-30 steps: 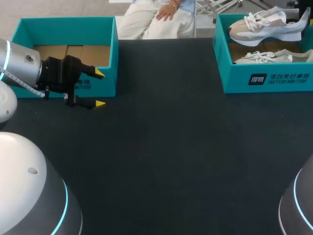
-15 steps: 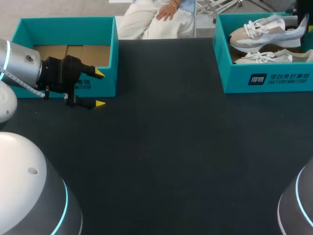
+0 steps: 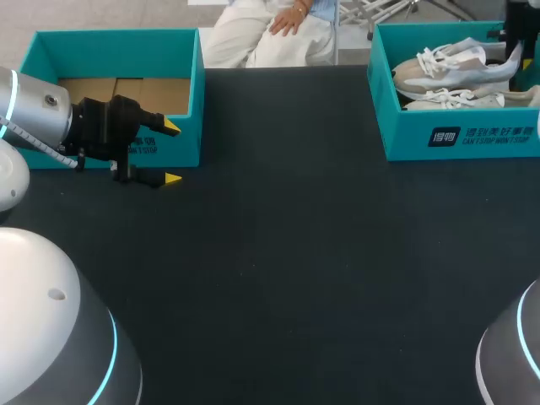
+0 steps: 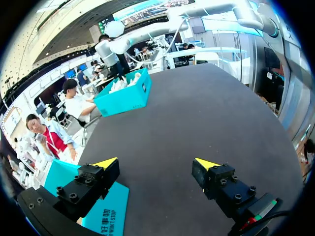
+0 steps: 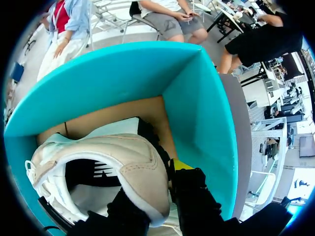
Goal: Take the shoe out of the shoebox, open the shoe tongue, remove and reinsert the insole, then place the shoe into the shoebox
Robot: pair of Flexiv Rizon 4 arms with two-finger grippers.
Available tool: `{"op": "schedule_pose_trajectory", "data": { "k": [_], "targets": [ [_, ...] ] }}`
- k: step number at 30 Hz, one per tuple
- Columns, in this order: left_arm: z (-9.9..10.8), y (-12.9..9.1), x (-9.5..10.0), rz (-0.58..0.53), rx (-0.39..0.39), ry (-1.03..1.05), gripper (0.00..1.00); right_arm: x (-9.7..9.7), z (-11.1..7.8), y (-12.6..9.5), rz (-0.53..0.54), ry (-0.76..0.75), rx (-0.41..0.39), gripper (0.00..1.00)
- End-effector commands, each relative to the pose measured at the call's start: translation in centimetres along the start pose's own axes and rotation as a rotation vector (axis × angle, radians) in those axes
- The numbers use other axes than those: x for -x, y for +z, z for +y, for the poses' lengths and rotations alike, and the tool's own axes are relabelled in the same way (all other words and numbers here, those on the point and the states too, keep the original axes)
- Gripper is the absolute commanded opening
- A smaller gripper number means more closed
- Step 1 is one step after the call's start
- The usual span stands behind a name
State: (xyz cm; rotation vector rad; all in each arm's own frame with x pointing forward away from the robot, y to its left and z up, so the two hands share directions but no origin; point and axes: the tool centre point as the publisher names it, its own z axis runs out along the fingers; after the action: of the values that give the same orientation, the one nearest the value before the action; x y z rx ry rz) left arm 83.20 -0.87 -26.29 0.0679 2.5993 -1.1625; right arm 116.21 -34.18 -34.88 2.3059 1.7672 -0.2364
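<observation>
Since a second ago the shoe (image 3: 451,69) has dropped lower into the right shoebox (image 3: 460,139). Our left arm hasn't shifted.

Head view: the shoe lies tilted above the second shoe (image 3: 462,99), which runs along the box's front wall. Its toe points toward the box's left end and its heel toward the side our right arm enters from. We judge this is a set-down into the box, and we can't tell the insole's state from here. The left gripper (image 3: 171,153) is parked over the table (image 3: 278,253), just beside the empty teal box (image 3: 118,38). Probably it sits there to stay out of the right arm's way.

Left wrist view: the fingers are spread wide with nothing between them, only bare table ahead. The right shoebox is well apart, across the table.

Right wrist view: the right gripper (image 5: 165,184) pinches the heel. One yellow-tipped finger sits against the outside of the heel back. The other goes down inside the collar, its tip hidden by the rim, so we judge the heel wall is clamped. The heel hangs in the box's corner, near the teal wall, over the cardboard floor. We think a heel grip leaves the tongue and opening free and keeps the fingers off the box walls.
</observation>
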Motion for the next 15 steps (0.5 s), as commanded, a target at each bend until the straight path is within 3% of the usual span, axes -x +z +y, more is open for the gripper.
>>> {"op": "schedule_pose_trajectory", "data": {
  "k": [1, 9, 11, 12, 15],
  "targets": [
    [0.0, 0.0, -0.1, 0.000, 0.003, 0.000, 1.00, -0.7, 1.2, 1.2, 0.002, -0.002, -0.046, 0.00],
    [0.0, 0.0, -0.1, 0.000, 0.003, 0.000, 1.00, -0.8, 0.7, 2.7, 0.002, 0.009, -0.086, 0.03],
    [0.0, 0.0, -0.1, 0.000, 0.003, 0.000, 1.00, -0.7, 0.7, 2.6, 0.002, 0.011, -0.086, 0.38],
    [0.0, 0.0, -0.1, 0.000, 0.003, 0.000, 1.00, -0.5, 0.7, 2.6, -0.002, 0.019, -0.073, 0.45],
    [0.0, 0.0, -0.1, 0.000, 0.003, 0.000, 1.00, -0.1, 0.8, 2.5, -0.003, 0.024, -0.062, 0.48]
  ]
}}
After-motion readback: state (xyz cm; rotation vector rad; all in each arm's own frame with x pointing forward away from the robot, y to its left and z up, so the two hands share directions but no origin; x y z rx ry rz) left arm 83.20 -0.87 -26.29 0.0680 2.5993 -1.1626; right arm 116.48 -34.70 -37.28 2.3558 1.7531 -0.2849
